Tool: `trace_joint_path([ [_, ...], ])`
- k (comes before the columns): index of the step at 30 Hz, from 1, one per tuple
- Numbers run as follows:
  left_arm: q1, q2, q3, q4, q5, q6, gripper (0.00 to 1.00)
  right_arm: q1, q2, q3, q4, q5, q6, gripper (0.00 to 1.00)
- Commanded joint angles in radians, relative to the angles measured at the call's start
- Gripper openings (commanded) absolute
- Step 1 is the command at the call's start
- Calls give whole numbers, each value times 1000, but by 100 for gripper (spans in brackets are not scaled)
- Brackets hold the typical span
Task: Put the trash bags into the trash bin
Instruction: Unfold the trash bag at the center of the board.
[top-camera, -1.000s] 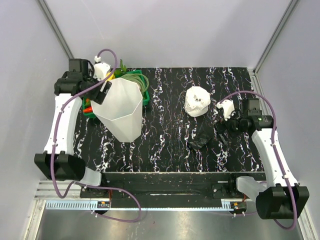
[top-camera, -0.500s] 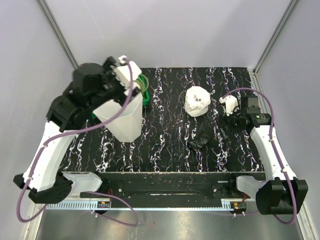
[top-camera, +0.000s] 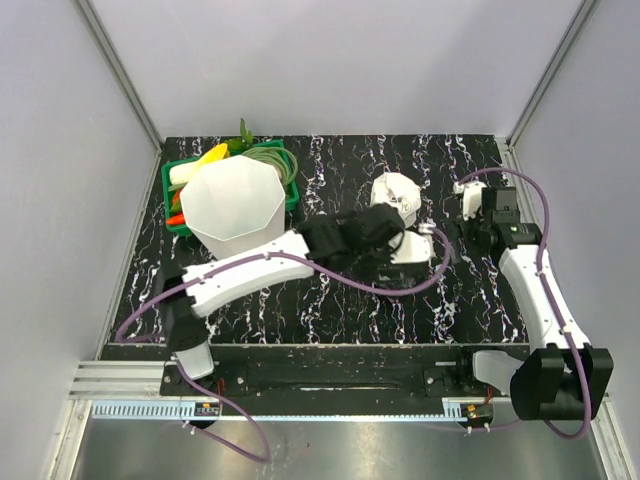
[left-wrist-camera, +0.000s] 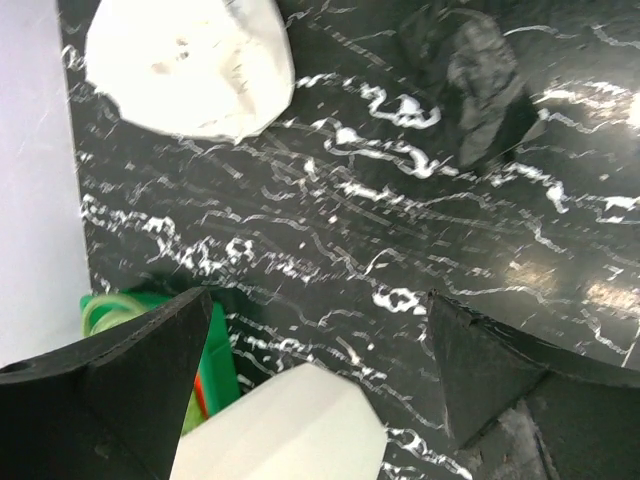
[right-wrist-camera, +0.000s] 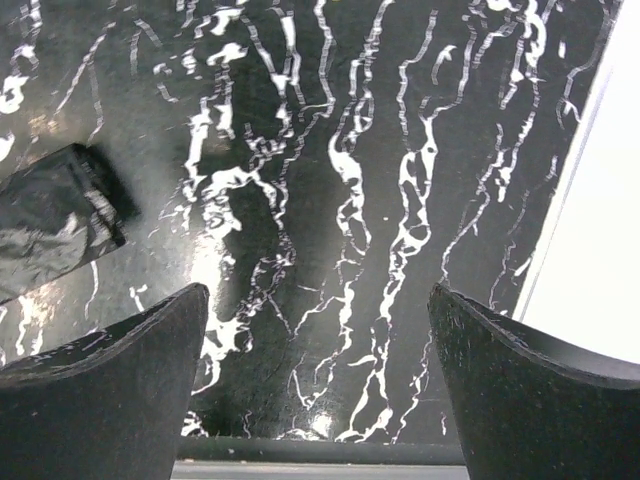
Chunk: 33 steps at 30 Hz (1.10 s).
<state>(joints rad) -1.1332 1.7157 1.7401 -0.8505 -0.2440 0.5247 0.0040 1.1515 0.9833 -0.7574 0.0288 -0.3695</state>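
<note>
The left arm had swung away from the bin (top-camera: 235, 195) and across to the right. The left gripper (left-wrist-camera: 315, 310) now hung with jaws wide and empty, the bag (left-wrist-camera: 475, 75) lying crumpled ahead and to its right, the bin behind it. The right gripper (right-wrist-camera: 318, 300) also gaped empty, the bag off to its left. A bag had probably been binned already; a left-hand pickup looked likely.

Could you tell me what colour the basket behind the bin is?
Green plastic basket; top external view.
</note>
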Motion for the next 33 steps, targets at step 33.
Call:
trace_joint_path([
  [33, -155, 544, 35, 346, -113, -45, 90, -352, 94, 71, 44, -196, 84, 95],
])
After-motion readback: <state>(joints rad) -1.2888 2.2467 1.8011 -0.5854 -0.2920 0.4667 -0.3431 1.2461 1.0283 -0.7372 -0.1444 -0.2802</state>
